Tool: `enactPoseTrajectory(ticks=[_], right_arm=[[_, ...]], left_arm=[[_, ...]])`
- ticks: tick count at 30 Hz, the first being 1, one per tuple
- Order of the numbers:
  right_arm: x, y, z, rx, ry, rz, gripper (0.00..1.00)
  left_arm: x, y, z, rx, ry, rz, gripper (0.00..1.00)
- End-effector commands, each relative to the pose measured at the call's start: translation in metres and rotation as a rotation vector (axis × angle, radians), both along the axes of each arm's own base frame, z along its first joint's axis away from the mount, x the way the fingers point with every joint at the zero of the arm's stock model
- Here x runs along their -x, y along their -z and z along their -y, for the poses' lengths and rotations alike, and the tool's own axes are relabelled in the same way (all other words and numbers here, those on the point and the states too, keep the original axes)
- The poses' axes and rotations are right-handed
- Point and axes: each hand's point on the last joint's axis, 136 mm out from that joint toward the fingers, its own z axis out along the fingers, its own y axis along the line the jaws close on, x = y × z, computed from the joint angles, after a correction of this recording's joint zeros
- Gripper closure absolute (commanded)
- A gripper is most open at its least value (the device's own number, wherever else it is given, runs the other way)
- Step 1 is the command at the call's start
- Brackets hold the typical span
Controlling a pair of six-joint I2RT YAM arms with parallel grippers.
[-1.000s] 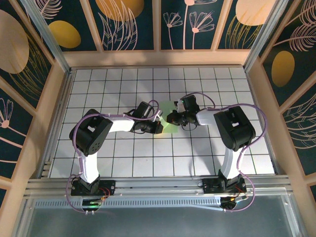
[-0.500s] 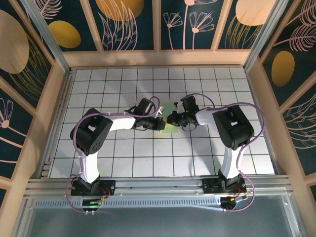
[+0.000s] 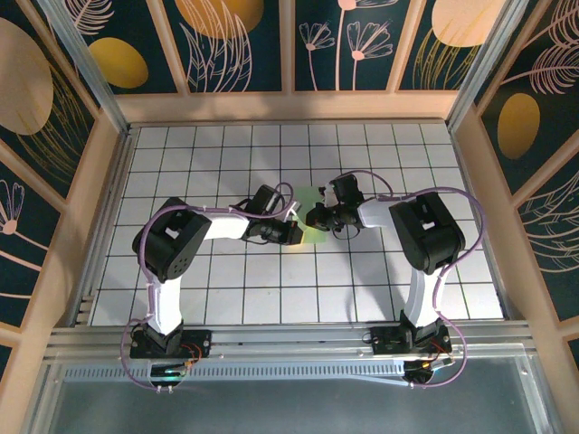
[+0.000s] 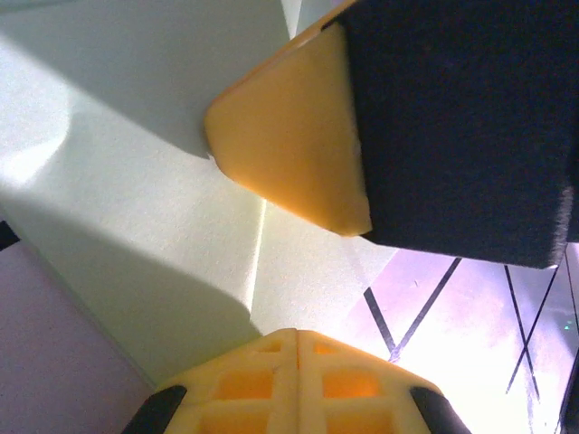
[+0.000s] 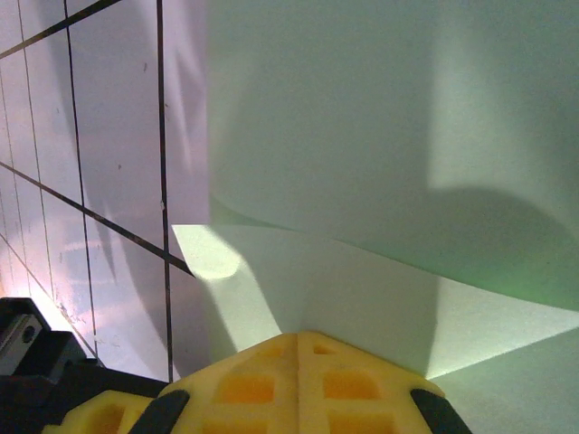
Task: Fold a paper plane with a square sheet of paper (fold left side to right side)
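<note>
The thin pale-green square sheet of paper [image 3: 314, 237] is lying partly folded at the middle of the white grid-tiled table [image 3: 226, 289]. It is being pressed by the clenched left tool [image 4: 298, 336] and clenched right tool [image 5: 297, 336], neither grasping it. Overlapped layers are showing; most folds are judged remaining.

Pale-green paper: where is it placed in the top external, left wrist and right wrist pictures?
Top external: the pale-green paper lies at the centre of the white grid tiles.
Left wrist: it covers the left and middle.
Right wrist: it covers the upper right and middle.
Shared landmark: the black-lined tiles, lower right in the left wrist view, left in the right wrist view.
</note>
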Motion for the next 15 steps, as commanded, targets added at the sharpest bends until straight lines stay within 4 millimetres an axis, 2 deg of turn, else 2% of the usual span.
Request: enactPoseTrajectory(ticks=[1,10,12,15], right_arm=[[0.006,0.029,0.015,0.106,0.016,-0.049,1.00],[0.006,0.029,0.018,0.110,0.019,-0.050,1.00],[0.005,0.029,0.019,0.111,0.019,-0.049,1.00],[0.006,0.030,0.019,0.112,0.017,-0.054,1.00]], left_arm=[[0.006,0.016,-0.005,-0.024,0.004,-0.029,1.00],[0.015,0.023,-0.017,-0.078,0.006,-0.036,1.00],[0.024,0.027,-0.024,-0.091,0.008,-0.048,1.00],[0.027,0.024,-0.029,-0.093,0.005,-0.036,1.00]])
